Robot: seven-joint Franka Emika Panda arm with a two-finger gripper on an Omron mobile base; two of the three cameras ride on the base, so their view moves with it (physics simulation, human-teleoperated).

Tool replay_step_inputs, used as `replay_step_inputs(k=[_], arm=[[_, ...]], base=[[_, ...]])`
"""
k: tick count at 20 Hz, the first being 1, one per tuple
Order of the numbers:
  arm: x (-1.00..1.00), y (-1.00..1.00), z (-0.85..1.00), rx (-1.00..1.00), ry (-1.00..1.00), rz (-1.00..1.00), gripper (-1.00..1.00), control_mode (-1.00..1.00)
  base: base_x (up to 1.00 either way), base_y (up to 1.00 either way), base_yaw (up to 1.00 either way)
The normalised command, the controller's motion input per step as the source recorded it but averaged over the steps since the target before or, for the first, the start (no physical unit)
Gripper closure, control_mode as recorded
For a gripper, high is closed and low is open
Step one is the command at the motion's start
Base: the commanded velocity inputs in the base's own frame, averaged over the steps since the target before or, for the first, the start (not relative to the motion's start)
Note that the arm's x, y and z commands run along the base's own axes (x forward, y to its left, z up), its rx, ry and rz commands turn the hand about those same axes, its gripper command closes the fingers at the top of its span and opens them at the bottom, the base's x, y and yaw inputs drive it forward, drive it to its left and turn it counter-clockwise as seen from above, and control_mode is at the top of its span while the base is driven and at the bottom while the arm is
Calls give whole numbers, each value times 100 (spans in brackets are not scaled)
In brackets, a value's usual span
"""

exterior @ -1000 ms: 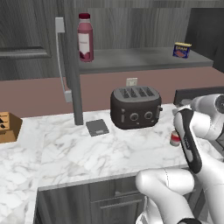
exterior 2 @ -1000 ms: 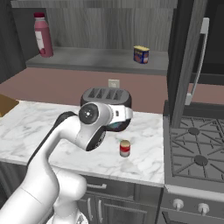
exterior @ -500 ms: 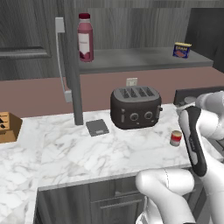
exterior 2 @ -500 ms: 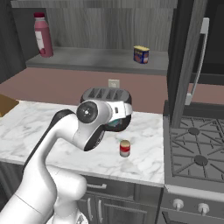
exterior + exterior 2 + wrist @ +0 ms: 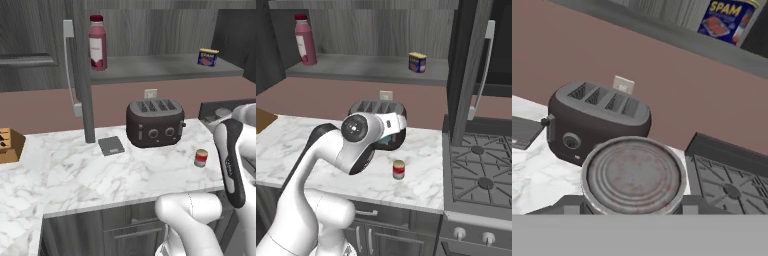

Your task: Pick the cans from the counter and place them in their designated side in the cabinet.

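One can (image 5: 633, 175) sits right at the jaws in the hand view, its round metal top facing the camera between the two dark finger tips (image 5: 572, 205), so the jaws are clenched on it; a sliver of teal shows under the hand in the right base view. Its red partner, the red can (image 5: 201, 158) with a white band, stands upright on the marble worktop (image 5: 90, 175) in front of the dark toaster (image 5: 153, 122) and off to its right, apart from it, near the stove (image 5: 481, 175). Up in the cabinet (image 5: 371, 30), the shelf (image 5: 160, 67) carries a tall dark-red bottle (image 5: 97, 42) at the left and a blue tin (image 5: 207, 57) at the right, well apart. The cabinet door (image 5: 80, 70) stands open edge-on beside the bottle.
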Motion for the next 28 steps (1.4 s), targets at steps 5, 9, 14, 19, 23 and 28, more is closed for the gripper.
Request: replay_step_inputs(k=[5, 9, 14, 19, 23, 28], arm=[[-26, 0, 27, -2, 0, 5, 100, -100], [-23, 0, 28, -2, 0, 5, 100, -100], [-18, 0, 27, 0, 0, 2, 100, -100], [-13, 6, 25, 3, 0, 0, 100, -100], [-16, 17, 18, 5, 0, 0, 100, -100], [-18, 25, 9, 3, 0, 0, 100, -100]], base=[[0, 0, 0], [0, 0, 0], [0, 0, 0], [0, 0, 0], [0, 0, 0], [0, 0, 0]])
